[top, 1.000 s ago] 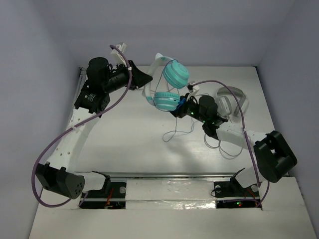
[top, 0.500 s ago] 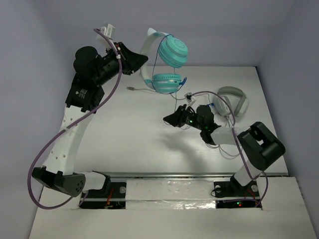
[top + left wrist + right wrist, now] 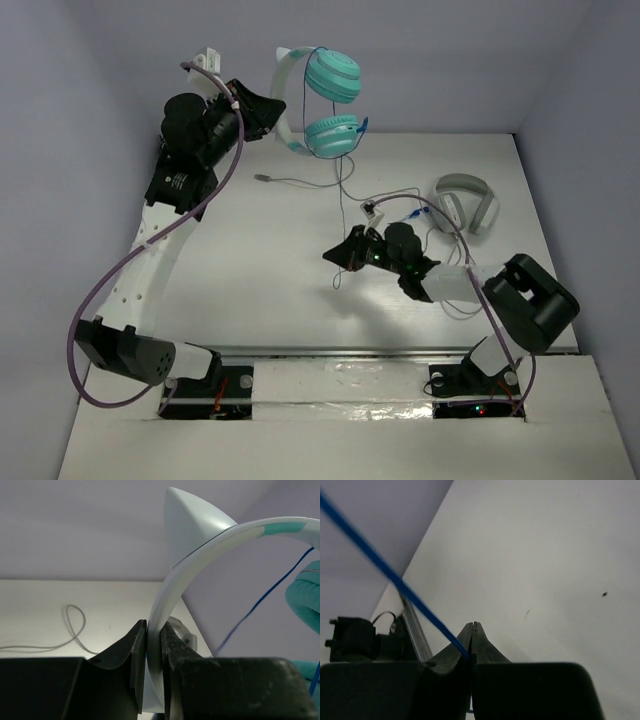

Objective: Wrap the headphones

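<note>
The teal headphones (image 3: 332, 75) hang high above the table's far edge, their two cups one above the other. My left gripper (image 3: 277, 108) is shut on their white headband (image 3: 210, 545). The thin dark blue cable (image 3: 342, 195) runs down from the lower cup (image 3: 331, 135) to my right gripper (image 3: 330, 256), which is shut on it low over the middle of the table. In the right wrist view the blue cable (image 3: 395, 580) runs taut from the upper left into the closed jaws.
Grey-white headphones (image 3: 466, 203) lie at the right of the table, their pale cable (image 3: 300, 183) trailing left with a small inline piece (image 3: 373, 209). Walls close in on the far side and both sides.
My left gripper has lifted the teal headphones higher and further left. My right gripper has moved down and toward the near side with the cable, which now hangs straighter.
</note>
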Tool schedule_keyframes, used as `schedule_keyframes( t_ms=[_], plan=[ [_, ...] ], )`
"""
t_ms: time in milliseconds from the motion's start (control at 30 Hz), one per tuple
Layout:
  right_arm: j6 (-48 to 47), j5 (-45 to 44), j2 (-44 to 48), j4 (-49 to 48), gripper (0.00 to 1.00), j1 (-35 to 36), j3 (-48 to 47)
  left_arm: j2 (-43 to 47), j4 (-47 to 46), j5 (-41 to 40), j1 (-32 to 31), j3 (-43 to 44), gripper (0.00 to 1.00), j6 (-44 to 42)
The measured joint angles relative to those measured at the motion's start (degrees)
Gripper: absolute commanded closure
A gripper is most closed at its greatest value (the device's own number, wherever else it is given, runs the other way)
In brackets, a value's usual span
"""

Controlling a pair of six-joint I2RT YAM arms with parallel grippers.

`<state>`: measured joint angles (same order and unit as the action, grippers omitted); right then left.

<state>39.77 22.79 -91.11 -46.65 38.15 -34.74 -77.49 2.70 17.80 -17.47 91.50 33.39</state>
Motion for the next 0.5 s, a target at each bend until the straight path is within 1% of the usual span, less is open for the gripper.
schedule_keyframes(
  t_ms=[167, 233, 367, 500],
  plan=[
    [-2.8, -6.8, 8.0, 14.4, 1.0, 10.8, -1.6, -0.3, -1.5, -8.5, 0.9, -5.5, 1.0, 0.9],
    [-3.5, -9.0, 10.6, 19.9, 1.0, 13.9, -2.8, -1.2, -1.6, -11.8, 1.2, -6.8, 1.0, 0.9],
    [-4.8, -12.7, 12.3, 30.3, 1.0, 16.7, -6.7, -1.5, -3.6, -17.6, 1.5, -12.2, 1.0, 1.4],
    [-7.1, -18.0, 11.9, 43.3, 1.0, 19.2, -13.5, -2.0, -3.8, -23.3, 0.8, -17.2, 1.0, 0.3]
  ],
)
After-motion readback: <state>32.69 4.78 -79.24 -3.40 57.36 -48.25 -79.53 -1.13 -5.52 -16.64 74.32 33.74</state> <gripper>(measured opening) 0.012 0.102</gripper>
